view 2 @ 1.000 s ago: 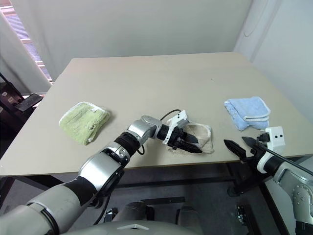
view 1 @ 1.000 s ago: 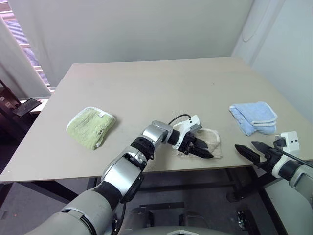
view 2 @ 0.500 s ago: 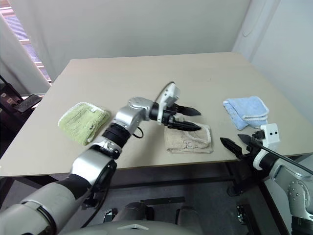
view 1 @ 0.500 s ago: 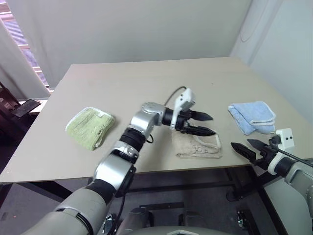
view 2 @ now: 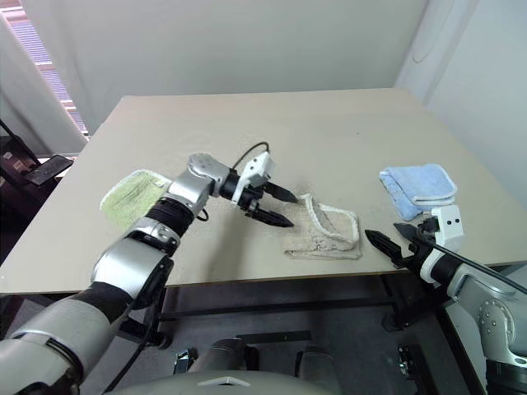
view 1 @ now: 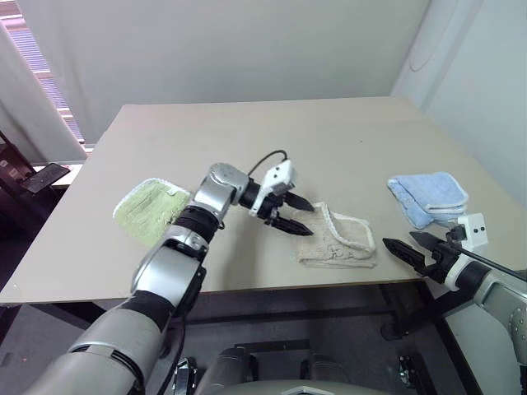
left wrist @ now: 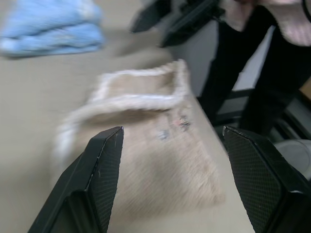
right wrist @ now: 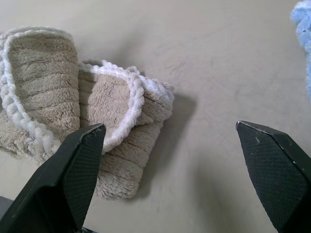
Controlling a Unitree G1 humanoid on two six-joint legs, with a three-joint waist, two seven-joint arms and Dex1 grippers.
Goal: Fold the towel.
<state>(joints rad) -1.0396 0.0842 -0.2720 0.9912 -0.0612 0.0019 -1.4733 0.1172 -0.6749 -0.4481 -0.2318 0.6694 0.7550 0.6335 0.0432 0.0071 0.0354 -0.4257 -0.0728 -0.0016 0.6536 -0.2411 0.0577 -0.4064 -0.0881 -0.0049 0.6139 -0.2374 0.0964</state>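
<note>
The beige towel (view 1: pixel 338 239) lies folded in a small bundle near the table's front edge, its white corded edging curling over the top. My left gripper (view 1: pixel 306 219) hovers just left of it, open and holding nothing, its fingers pointing at the towel (left wrist: pixel 146 141). Over the front right part of the table, my right gripper (view 1: pixel 399 241) is open and aimed at the towel (right wrist: pixel 58 97) from the right side, a short gap away.
A folded light green cloth (view 1: pixel 148 210) lies on the left of the table, partly behind my left arm. A folded light blue cloth (view 1: pixel 428 197) sits near the right edge. The tan table (view 1: pixel 263 140) stretches bare behind them, and its front edge runs just below the towel.
My left gripper lifted off the towel and drew back to the left, leaving the towel folded on the table. The right gripper has stayed where it was.
</note>
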